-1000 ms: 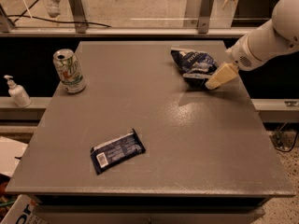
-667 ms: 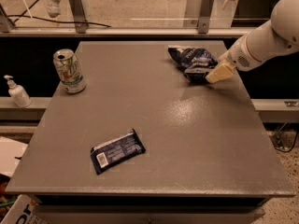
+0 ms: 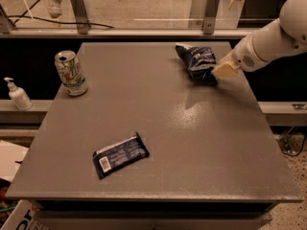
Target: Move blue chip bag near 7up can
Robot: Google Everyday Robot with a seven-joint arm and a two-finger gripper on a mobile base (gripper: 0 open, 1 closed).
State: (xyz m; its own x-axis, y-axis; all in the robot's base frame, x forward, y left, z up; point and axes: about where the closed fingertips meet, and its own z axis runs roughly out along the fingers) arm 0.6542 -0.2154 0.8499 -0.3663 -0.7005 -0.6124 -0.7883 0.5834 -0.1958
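Observation:
The blue chip bag (image 3: 198, 61), crumpled dark-blue foil with white print, lies at the far right of the grey table (image 3: 201, 147). My gripper (image 3: 221, 72) comes in from the right on a white arm and sits against the bag's right edge. The 7up can (image 3: 71, 73), silver-white and green, stands upright at the far left of the table, well apart from the bag.
A flat dark bar wrapper (image 3: 120, 155) with a white barcode label lies near the table's front left. A small white pump bottle (image 3: 18, 95) stands on a ledge left of the table. A metal railing and glass run behind the far edge.
The gripper and the chip bag have shifted slightly to the left and toward the far edge. The can and bar wrapper have not moved.

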